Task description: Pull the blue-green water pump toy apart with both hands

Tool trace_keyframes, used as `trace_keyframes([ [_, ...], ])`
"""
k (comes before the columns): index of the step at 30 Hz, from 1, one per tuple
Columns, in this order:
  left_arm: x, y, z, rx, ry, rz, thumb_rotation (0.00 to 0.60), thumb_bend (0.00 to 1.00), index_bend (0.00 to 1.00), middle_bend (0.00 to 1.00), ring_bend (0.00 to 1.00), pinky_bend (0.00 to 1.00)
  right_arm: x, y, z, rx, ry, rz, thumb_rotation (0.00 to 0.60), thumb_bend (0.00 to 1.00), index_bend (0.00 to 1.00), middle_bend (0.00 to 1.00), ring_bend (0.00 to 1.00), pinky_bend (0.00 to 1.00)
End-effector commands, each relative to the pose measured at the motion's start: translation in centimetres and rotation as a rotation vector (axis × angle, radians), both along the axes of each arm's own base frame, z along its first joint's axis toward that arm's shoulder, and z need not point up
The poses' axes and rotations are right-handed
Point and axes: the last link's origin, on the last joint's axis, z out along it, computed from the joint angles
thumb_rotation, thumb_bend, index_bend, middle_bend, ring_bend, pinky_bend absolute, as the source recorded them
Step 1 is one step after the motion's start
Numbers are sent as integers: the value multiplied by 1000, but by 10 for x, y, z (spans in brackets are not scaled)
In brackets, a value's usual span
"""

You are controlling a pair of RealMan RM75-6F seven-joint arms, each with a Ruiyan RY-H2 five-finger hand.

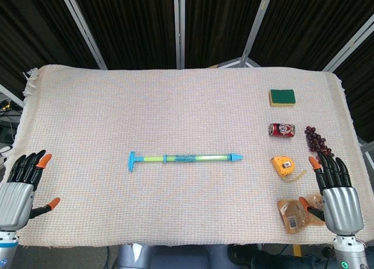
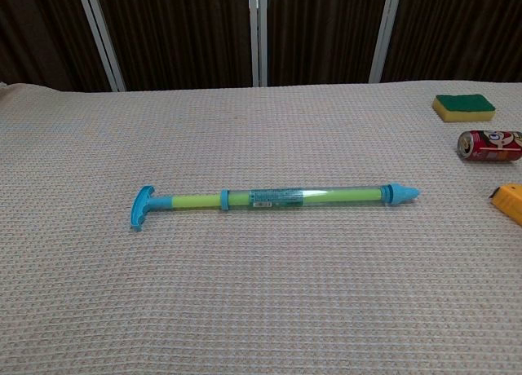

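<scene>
The blue-green water pump toy [image 1: 184, 158] lies flat across the middle of the cloth-covered table, its blue T-handle to the left and its blue nozzle to the right. In the chest view the pump toy [image 2: 273, 199] shows a green plunger rod and a clear barrel. My left hand [image 1: 20, 190] hovers at the near left edge with fingers spread and holds nothing. My right hand [image 1: 336, 193] is at the near right edge, fingers apart and empty. Both hands are far from the toy. Neither hand shows in the chest view.
Along the right side sit a green-yellow sponge [image 1: 281, 97], a red can [image 1: 281, 130] on its side, dark beads [image 1: 317, 141], a yellow tape measure [image 1: 284, 165] and a brown packet [image 1: 295, 213] beside my right hand.
</scene>
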Motion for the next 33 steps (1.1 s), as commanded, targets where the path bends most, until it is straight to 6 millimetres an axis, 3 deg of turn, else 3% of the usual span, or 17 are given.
trace_keyframes([
  [1,0,0,0,0,0,1,600,0,0,0,0,0,0,0,0,1,0,0,600,0,0,0,0,0],
  [10,-1,1,-1,-3,4,6,600,0,0,0,0,0,-4,-5,-7,34,12,-18,600,0,0,7,0,0],
  [12,-2,2,-3,-10,8,12,600,0,0,0,0,0,-6,-12,-12,62,29,-33,600,0,0,154,133,27],
  [13,-3,3,-4,-13,11,15,600,0,0,0,0,0,-6,-17,-15,69,43,-34,600,0,0,325,307,131],
  [14,-4,4,-5,-17,14,21,600,0,0,0,0,0,-3,-27,-18,76,65,-26,600,0,0,518,518,301],
  [16,-6,7,-7,-21,14,31,600,0,0,0,0,0,3,-44,-25,96,99,-4,600,0,0,746,770,638],
  [17,-7,9,-8,-23,16,37,600,0,0,0,0,0,8,-56,-32,124,113,11,600,0,0,831,861,788],
  [19,-8,13,-9,-22,19,47,600,0,0,0,0,0,19,-78,-45,180,145,38,600,0,13,919,954,939],
  [22,-9,16,-10,-22,21,58,600,0,0,0,0,0,37,-105,-64,237,189,75,600,0,82,993,1000,1000],
  [26,-12,21,-14,-29,37,72,600,0,0,0,0,0,60,-139,-98,321,219,104,600,0,201,1000,1000,1000],
  [33,-18,28,-21,-45,56,106,600,0,0,0,0,0,90,-174,-142,431,182,68,600,0,299,1000,1000,1000],
])
